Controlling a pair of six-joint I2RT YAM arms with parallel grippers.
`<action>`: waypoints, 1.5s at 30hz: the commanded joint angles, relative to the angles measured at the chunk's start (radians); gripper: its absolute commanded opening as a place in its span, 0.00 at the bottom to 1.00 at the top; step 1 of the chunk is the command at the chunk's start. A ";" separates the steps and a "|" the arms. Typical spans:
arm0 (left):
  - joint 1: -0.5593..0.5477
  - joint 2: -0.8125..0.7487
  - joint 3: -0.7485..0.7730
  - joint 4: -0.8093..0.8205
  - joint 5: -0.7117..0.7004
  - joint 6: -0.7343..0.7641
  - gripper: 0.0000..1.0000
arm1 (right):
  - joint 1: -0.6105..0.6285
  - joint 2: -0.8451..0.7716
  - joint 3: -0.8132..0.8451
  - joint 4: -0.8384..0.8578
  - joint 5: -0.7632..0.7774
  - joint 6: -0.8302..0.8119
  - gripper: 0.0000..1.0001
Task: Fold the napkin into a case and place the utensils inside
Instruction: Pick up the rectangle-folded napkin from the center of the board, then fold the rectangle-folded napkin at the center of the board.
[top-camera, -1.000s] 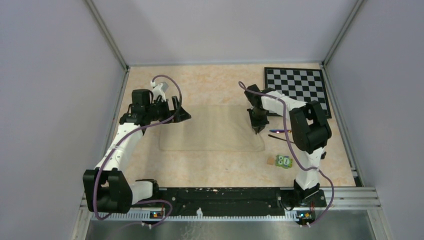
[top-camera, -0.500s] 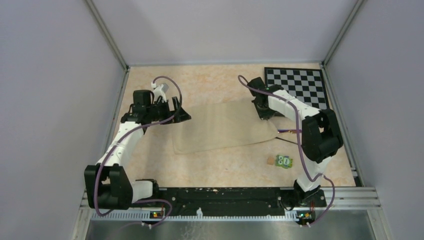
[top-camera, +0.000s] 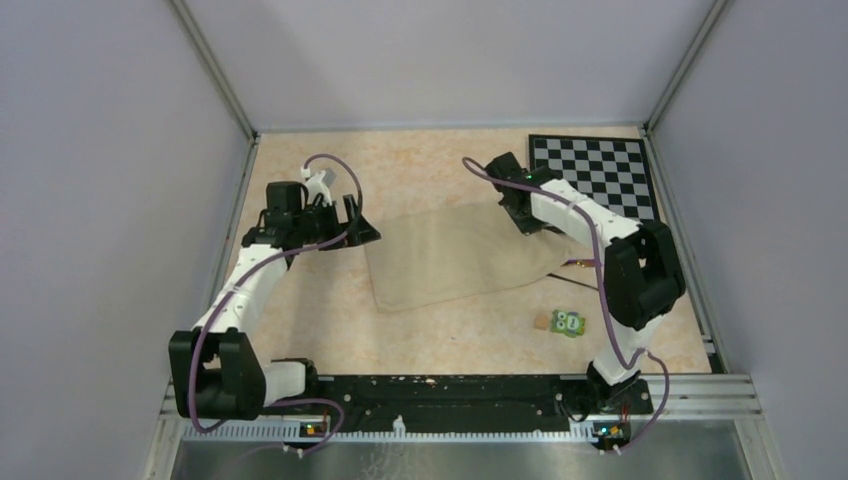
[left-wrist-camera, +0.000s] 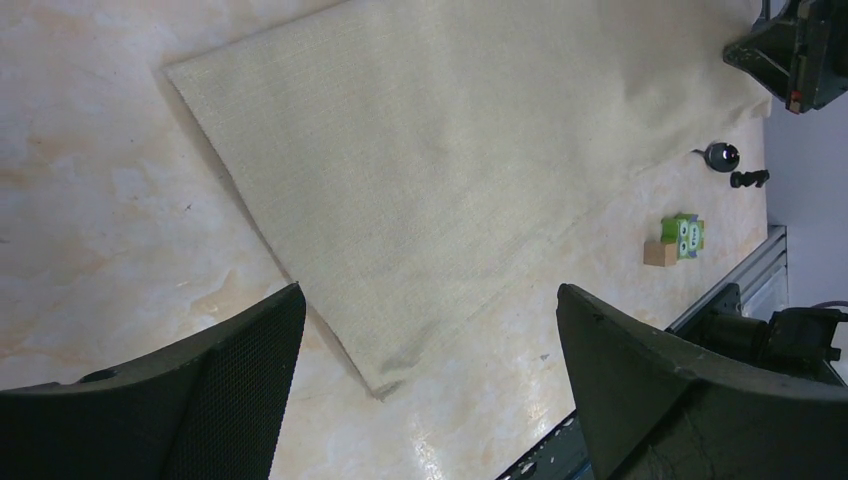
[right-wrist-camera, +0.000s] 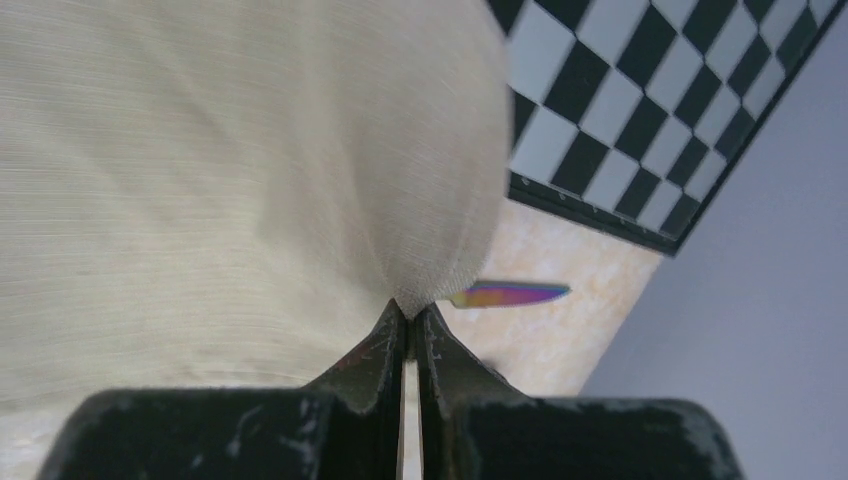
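The beige napkin (top-camera: 455, 258) lies askew in the middle of the table, its far right corner lifted. My right gripper (top-camera: 524, 216) is shut on that corner; in the right wrist view the jaws (right-wrist-camera: 410, 315) pinch the cloth (right-wrist-camera: 200, 150) tightly. My left gripper (top-camera: 368, 232) is open and empty, above the napkin's left edge. In the left wrist view the cloth (left-wrist-camera: 430, 150) lies flat beyond its fingers (left-wrist-camera: 250, 370). The utensils (top-camera: 576, 266) lie right of the napkin, partly hidden by the right arm. An iridescent purple-blue knife tip (right-wrist-camera: 510, 294) shows past the cloth.
A chessboard (top-camera: 595, 175) lies at the far right, close behind the right gripper (right-wrist-camera: 640, 110). A small green block with white dots (top-camera: 570, 322) and a tan cube sit near the front right, also in the left wrist view (left-wrist-camera: 685, 232). A tiny black knob (left-wrist-camera: 722, 155) lies nearby.
My right gripper has moved away from the arms' bases with the napkin corner in it. The napkin slid right and turned, its left edge moving to beneath the still left gripper.
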 joint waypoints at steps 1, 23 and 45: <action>0.015 -0.038 -0.005 0.037 -0.020 -0.005 0.99 | 0.129 -0.002 0.099 -0.013 -0.119 0.035 0.00; 0.143 0.041 -0.026 0.046 0.019 -0.092 0.99 | 0.363 0.303 0.314 0.338 -0.931 0.452 0.00; 0.154 0.038 -0.027 0.045 0.017 -0.087 0.99 | 0.423 0.365 0.423 0.302 -0.994 0.463 0.00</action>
